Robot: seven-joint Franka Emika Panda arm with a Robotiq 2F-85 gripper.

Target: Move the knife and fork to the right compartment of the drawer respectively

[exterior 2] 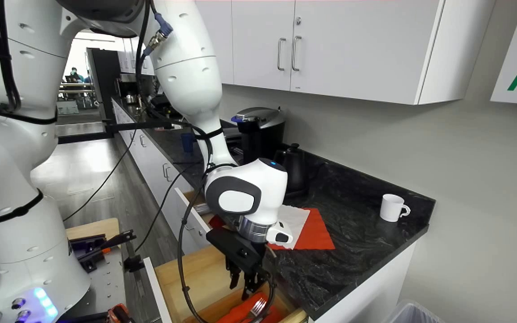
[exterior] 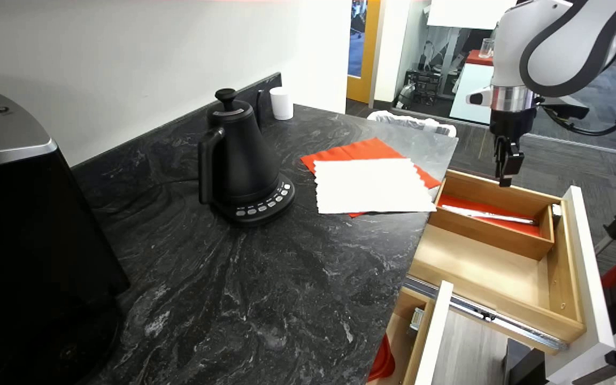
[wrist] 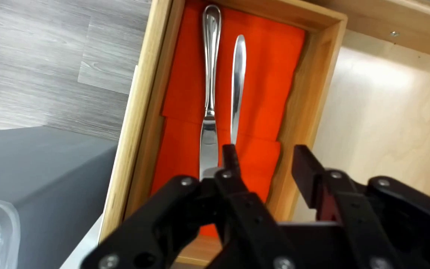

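Note:
A silver knife (wrist: pixel 210 74) lies in the red-floored right compartment (wrist: pixel 321 74) in the wrist view. The fork's handle (wrist: pixel 238 74) lies beside it, apart from it; its head is hidden behind my finger there. The fork's tines (exterior 2: pixel 257 307) show in an exterior view. The drawer (wrist: pixel 383 112) is pulled out, with its plain section beside the compartment; it also shows in an exterior view (exterior: pixel 484 262). My gripper (wrist: pixel 267 160) is open and empty above the compartment's divider wall. In both exterior views my gripper (exterior: pixel 505 179) (exterior 2: pixel 240 287) points down over the compartment.
A dark counter (exterior: pixel 286 299) borders the drawer. A white cloth (exterior: pixel 372 187) lies over a red cloth (exterior: pixel 359 149) near its edge. A black kettle (exterior: pixel 244 160) and a white mug (exterior 2: pixel 392 207) stand on it. A neighbouring drawer (exterior: pixel 436 331) is also open.

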